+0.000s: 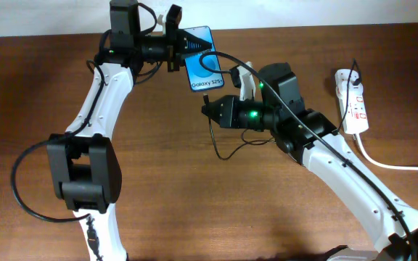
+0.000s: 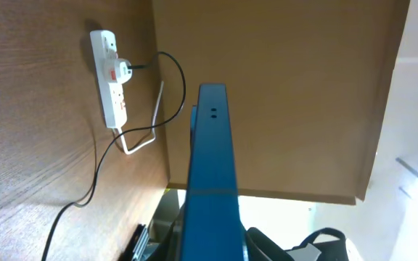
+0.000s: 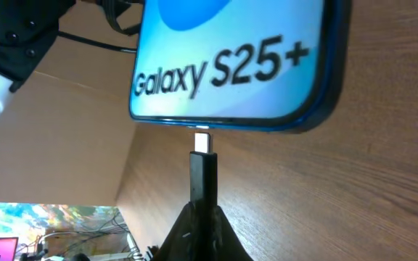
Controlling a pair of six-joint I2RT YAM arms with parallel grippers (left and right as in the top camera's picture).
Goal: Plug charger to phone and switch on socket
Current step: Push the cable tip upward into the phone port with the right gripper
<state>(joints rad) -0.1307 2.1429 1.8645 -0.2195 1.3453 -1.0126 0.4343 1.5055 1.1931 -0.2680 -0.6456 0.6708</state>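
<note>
The phone point(image 1: 203, 67), with its blue lit screen, is held above the table by its top end in my left gripper point(image 1: 182, 45), which is shut on it. In the left wrist view the phone point(image 2: 210, 159) shows edge-on. My right gripper point(image 1: 207, 110) is shut on the charger's black plug point(image 3: 203, 177) just below the phone's lower edge. The metal tip point(image 3: 203, 140) is just short of the port in the phone's point(image 3: 231, 51) bottom edge. The white socket point(image 1: 354, 101) lies at the right, apart from both grippers.
The charger's thin black cable point(image 1: 227, 152) loops on the wooden table point(image 1: 194, 203) under my right arm. A plug sits in the socket point(image 2: 111, 76), and a thick white cord point(image 1: 394, 165) runs off right. The table's far edge is close behind the phone.
</note>
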